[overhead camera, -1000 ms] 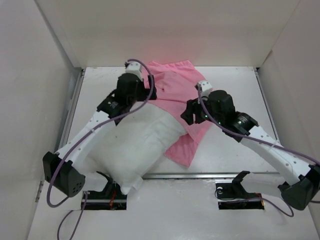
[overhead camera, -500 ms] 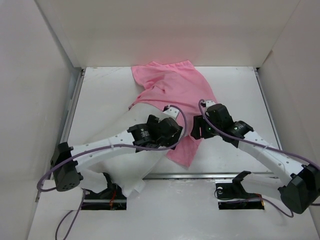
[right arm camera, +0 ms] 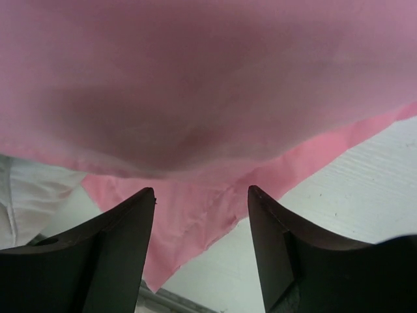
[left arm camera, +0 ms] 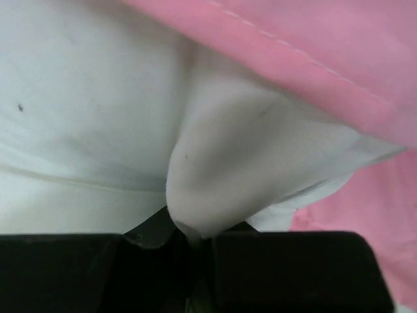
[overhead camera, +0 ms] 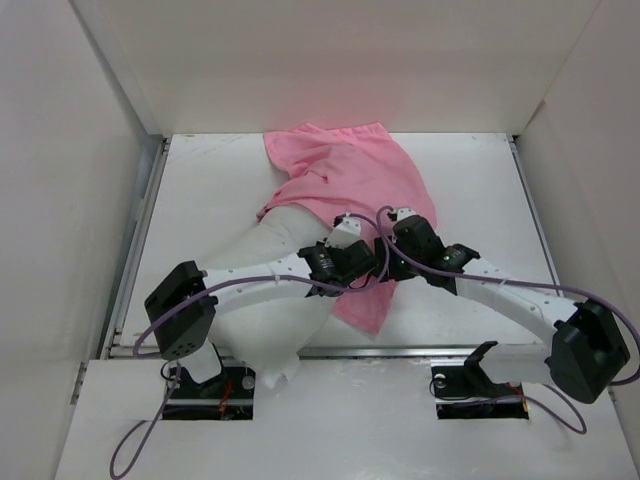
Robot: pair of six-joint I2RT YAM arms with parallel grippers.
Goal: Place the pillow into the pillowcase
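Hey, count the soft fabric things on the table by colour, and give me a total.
White, plump rectangular fabric pillow: 1
Pink, thin satin pillowcase: 1
Total: 2

Nothing can be read anywhere in these views. No lettering, label, brand, number or sign shows legibly on the pillow [overhead camera: 280, 235], on the pillowcase [overhead camera: 345, 175] over it, or on the table [overhead camera: 470, 190] around the pillow.
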